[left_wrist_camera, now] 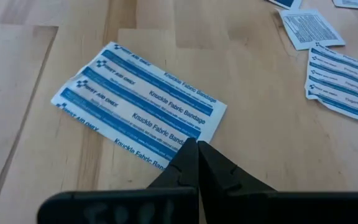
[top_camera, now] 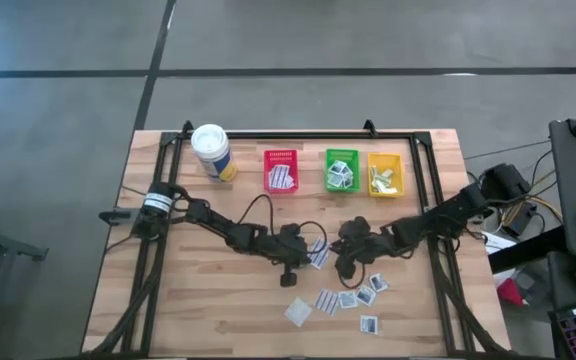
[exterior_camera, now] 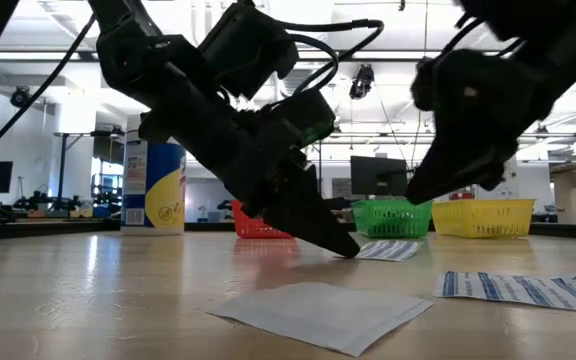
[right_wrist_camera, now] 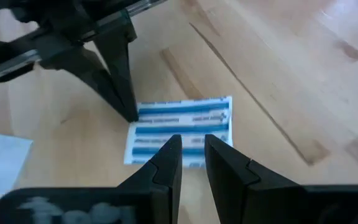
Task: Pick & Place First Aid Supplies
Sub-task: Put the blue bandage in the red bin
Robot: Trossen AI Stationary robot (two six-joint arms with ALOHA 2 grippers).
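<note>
On the pale wooden plank counter (top_camera: 208, 300), a flat white paper packet with dark-blue stripes, printed "Knuckle Fabric Bandage" (left_wrist_camera: 138, 106), lies between the two arms near the middle. The left tool (left_wrist_camera: 197, 155) is closed, its tip pressed down on one edge of the packet. The right tool (right_wrist_camera: 191, 152) hangs just above the opposite edge, fingers slightly parted and holding nothing.

Only the left wrist view makes the print legible; the right wrist view shows both tools meeting over the packet. The high view shows the other small white packets (top_camera: 353, 298) scattered nearer the front edge, and the red plastic bin (top_camera: 280, 170), green plastic bin (top_camera: 342, 170) and yellow plastic bin (top_camera: 385, 173) in a row at the back.
</note>
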